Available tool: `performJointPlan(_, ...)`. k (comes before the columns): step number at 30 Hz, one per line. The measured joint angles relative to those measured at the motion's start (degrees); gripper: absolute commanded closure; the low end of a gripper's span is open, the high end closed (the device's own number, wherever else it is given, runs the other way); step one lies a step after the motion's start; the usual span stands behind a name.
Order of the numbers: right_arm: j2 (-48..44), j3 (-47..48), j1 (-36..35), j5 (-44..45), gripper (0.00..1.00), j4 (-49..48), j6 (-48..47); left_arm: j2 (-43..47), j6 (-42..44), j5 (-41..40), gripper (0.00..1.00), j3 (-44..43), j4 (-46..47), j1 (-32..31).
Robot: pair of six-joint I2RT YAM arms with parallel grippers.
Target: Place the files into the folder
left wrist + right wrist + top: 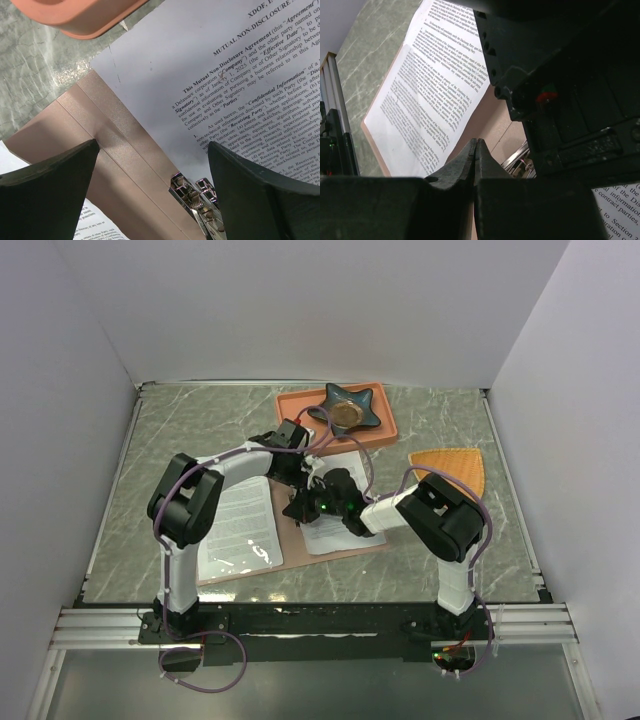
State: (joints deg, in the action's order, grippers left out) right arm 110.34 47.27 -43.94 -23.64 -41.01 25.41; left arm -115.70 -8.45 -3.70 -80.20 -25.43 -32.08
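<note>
**A:** Where are the files (pixel 240 525) just now?

**B:** On the open folder (pixel 115 145), which lies flat on the counter (pixel 200 430). One printed sheet sits on each leaf. The right-hand one, a non-disclosure agreement, seems to run past the folder's far edge toward the tray (pixel 80 17).

**A:** And the arms?

**B:** The left gripper (pixel 152 145) hangs wide open over the spine, just above the silver clip (pixel 192 192). The right gripper (pixel 476 142) is closed, fingers pressed together, with nothing visible between them.

**A:** How will the paper handle?

**B:** I'd judge it light, limp and slippery on the smooth card. Lying flat, it gives the fingers no edge to pinch. I'd take the overhanging corner, or press down with a fingertip and slide. A hard pinch would crease it, and a lifted sheet will droop.
</note>
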Motion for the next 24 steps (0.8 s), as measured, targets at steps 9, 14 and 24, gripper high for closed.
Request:
performJointPlan(9, 0.0, -0.1, 0.0, 0.3, 0.98, 0.2, -0.1, 0.9, 1.0, 0.3, 0.02, 1.8, 2.3, 0.0)
performJointPlan(14, 0.7, -0.1, 0.0, 0.2, 0.99, 0.1, 0.0, 1.1, 1.4, 0.4, 0.02, 2.1, 2.8, 0.0)
performJointPlan(24, 1.7, -2.1, 0.1, 0.5, 1.00, -3.5, 1.4, 1.1, 1.8, 0.6, 0.03, 2.1, 3.1, 0.0)
